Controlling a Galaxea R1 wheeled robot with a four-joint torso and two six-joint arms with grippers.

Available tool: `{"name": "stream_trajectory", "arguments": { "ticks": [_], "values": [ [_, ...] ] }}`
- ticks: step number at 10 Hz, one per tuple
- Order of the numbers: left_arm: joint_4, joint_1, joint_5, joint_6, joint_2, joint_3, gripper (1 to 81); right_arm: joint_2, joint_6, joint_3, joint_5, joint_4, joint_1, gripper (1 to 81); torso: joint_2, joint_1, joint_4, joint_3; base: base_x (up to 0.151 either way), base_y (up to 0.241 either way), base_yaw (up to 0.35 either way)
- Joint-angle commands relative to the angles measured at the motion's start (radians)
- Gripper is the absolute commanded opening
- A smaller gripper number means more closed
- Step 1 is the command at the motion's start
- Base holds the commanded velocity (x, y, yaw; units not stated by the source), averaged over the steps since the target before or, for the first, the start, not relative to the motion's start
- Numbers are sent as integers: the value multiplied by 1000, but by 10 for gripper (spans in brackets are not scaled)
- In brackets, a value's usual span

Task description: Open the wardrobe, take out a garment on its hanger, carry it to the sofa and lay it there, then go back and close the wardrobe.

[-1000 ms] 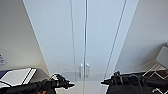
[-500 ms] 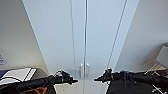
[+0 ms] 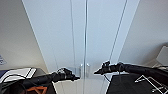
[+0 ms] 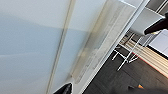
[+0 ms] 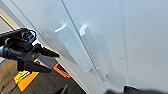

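Note:
The wardrobe (image 3: 62, 37) stands right in front of me, tall and white, with both panelled doors shut. Its two small white handles (image 3: 84, 67) sit side by side at the centre seam, and they show large in the right wrist view as handles (image 5: 82, 50). My left gripper (image 3: 76, 78) hangs just left of and below them, close to the left door. The right wrist view shows this left gripper (image 5: 48, 61) open with nothing between its fingers. My right gripper (image 3: 96, 72) points at the right handle from the right, open and a short gap away from it.
A white chair (image 3: 163, 56) stands at the right beside the wardrobe, its thin legs (image 4: 125, 57) on dark floor. A white sheet (image 3: 17, 73) lies low on the left. Something orange (image 5: 25, 80) lies on the floor under the left arm.
Both arms have reached forward and inward, so the two grippers now sit closer to the handles at the middle of the wardrobe. The doors have not moved.

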Motion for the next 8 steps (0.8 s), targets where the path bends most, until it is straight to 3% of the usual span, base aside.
{"name": "stream_trajectory", "arguments": {
  "ticks": [1,8],
  "values": [
    [-9,-153,5,-5,43,-20,811,31,3,-3,40,-10,146,811,0,0,0,0,0,0,0],
    [-8,-145,-4,-5,117,-126,811,183,1,-199,142,-10,115,811,0,0,0,0,0,0,0]
  ]
}}
